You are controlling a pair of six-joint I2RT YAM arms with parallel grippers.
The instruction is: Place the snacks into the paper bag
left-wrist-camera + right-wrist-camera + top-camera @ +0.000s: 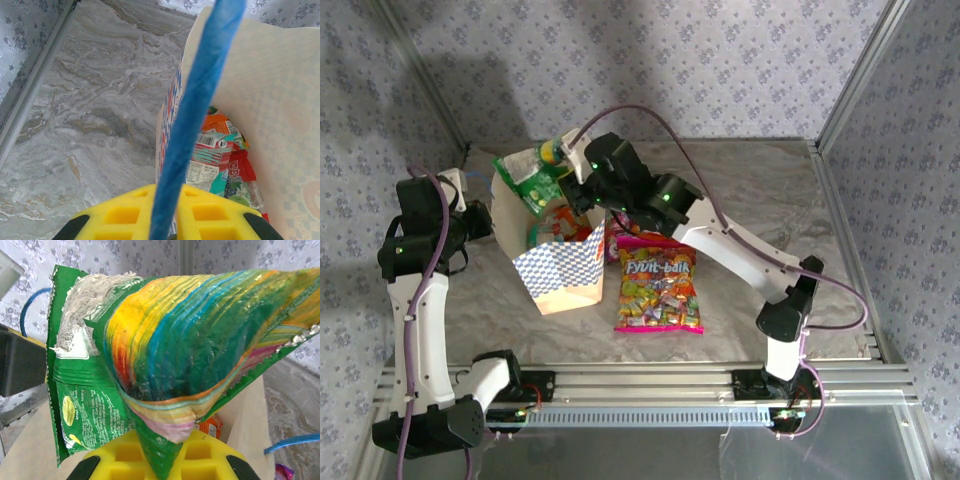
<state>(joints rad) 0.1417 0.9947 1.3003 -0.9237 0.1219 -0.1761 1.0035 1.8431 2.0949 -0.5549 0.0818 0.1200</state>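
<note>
- Your right gripper [159, 457] is pinched tight on a corner of a green packet [190, 335] with rainbow stripes. It holds the packet over the mouth of the paper bag [568, 265], centre-left in the overhead view.
- Your left gripper [165, 222] is nearly closed round the bag's blue cord handle [200, 100], at the bag's left edge.
- Done: orange, teal and red packets [222, 155] already lie inside the bag.
- Left: the green packet has yet to drop in. After it comes the big pink packet [658, 292], flat on the table [770, 200] just right of the bag.
- A small purplish packet [615, 240] seems to lie between the bag and the pink one.
</note>
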